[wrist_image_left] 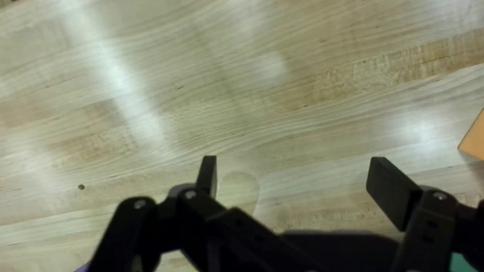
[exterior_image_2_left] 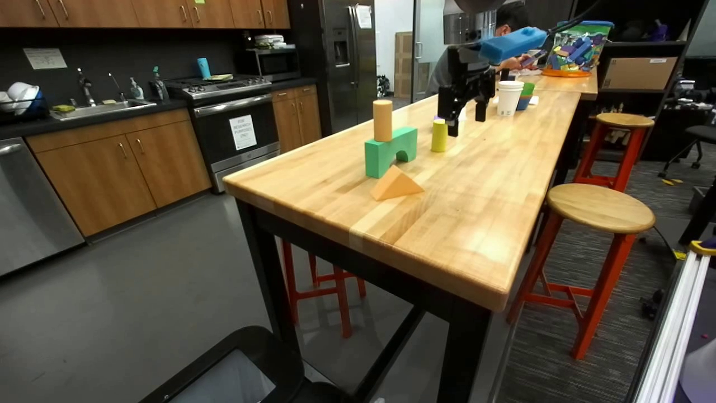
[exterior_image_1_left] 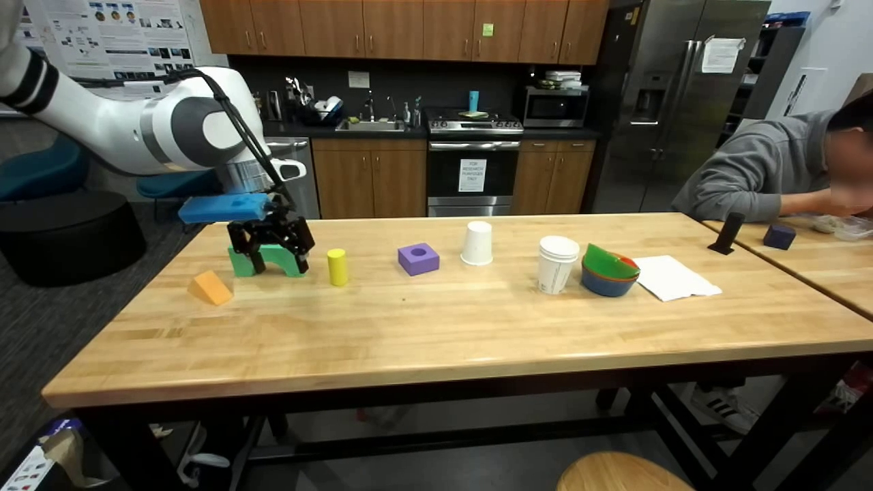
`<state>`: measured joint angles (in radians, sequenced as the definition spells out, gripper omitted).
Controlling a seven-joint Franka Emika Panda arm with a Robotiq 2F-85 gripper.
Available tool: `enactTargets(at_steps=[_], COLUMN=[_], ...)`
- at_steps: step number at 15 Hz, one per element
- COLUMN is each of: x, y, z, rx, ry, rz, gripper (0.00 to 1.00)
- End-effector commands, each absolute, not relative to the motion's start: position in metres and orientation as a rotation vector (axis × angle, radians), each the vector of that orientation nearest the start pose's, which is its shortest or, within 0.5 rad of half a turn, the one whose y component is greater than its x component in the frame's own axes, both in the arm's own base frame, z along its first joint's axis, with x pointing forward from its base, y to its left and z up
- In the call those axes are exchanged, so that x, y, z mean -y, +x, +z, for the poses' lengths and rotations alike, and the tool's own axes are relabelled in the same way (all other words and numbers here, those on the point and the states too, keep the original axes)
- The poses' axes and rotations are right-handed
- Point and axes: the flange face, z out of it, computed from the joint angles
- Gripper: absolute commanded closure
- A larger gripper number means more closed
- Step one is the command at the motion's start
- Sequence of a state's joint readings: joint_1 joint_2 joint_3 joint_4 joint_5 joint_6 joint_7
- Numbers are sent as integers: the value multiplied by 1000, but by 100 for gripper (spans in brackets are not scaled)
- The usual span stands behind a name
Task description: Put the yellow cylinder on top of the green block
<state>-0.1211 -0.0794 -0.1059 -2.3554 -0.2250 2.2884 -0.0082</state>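
Note:
The yellow cylinder (exterior_image_1_left: 337, 267) stands upright on the table, also visible in an exterior view (exterior_image_2_left: 439, 136). The green block (exterior_image_1_left: 243, 262) is a low arch left of it, partly hidden behind the gripper; it shows fully in an exterior view (exterior_image_2_left: 379, 159), with an orange-tan cylinder (exterior_image_2_left: 382, 120) standing on it. My gripper (exterior_image_1_left: 281, 264) hangs above the table, beside the yellow cylinder and apart from the green block. In the wrist view the gripper (wrist_image_left: 293, 168) is open with bare table between its fingers. Only purple and yellow slivers and a green corner (wrist_image_left: 460, 263) show at the bottom edge there.
An orange wedge (exterior_image_1_left: 210, 288) lies near the green block, also at the right edge of the wrist view (wrist_image_left: 475, 139). A purple block (exterior_image_1_left: 418, 260), white cups (exterior_image_1_left: 477, 244), stacked bowls (exterior_image_1_left: 608, 276) and white paper (exterior_image_1_left: 674, 278) lie farther right. A person sits at the far end.

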Motion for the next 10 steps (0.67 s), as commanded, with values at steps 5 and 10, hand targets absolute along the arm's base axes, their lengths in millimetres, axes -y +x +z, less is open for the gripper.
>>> enactTargets(at_steps=[5,10], x=[131,136], y=[495,504], z=[379,372], rx=[9,20], ry=[-3395,-3368], rz=[-39,-21], gripper=[0,0])
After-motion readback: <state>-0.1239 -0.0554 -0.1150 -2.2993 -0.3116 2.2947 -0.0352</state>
